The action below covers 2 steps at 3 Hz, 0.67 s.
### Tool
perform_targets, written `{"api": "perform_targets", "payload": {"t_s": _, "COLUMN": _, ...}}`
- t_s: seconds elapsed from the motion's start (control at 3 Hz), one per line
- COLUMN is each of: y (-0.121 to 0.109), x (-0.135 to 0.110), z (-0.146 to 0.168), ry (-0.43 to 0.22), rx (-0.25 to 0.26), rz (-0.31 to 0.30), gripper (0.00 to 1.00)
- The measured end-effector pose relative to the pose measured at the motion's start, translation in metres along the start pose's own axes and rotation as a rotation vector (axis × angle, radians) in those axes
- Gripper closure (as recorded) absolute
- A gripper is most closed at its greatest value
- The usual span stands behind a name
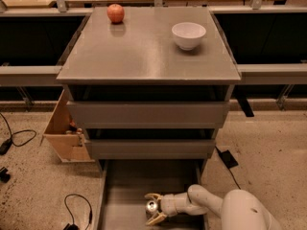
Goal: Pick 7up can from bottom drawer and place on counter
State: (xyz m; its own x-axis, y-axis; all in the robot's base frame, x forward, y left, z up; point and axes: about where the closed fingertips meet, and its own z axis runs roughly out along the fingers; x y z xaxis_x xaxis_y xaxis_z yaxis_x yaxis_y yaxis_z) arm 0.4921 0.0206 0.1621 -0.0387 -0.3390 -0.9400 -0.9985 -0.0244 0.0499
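The 7up can [152,206], small and silver, stands upright on the grey floor of the open bottom drawer [125,195] at the foot of the cabinet. My gripper [154,208] reaches in from the right on a white arm. Its two tan fingers [152,196] are spread, one beyond the can and one in front of it, so the can sits between them. I cannot tell whether they touch it. The counter [144,51] is the flat grey top of the cabinet, higher in the view.
A red apple [115,13] sits at the counter's back left and a white bowl [188,34] at its back right. A cardboard box stands open left of the cabinet. Cables [76,207] lie on the speckled floor at the left.
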Motion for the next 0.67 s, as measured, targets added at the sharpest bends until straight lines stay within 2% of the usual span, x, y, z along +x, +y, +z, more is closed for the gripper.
{"api": "perform_targets", "payload": {"t_s": 0.67, "y": 0.0009, "x": -0.0058, "z": -0.0029, "ry": 0.004, "rx": 0.000, "rz": 0.002, "gripper": 0.73}}
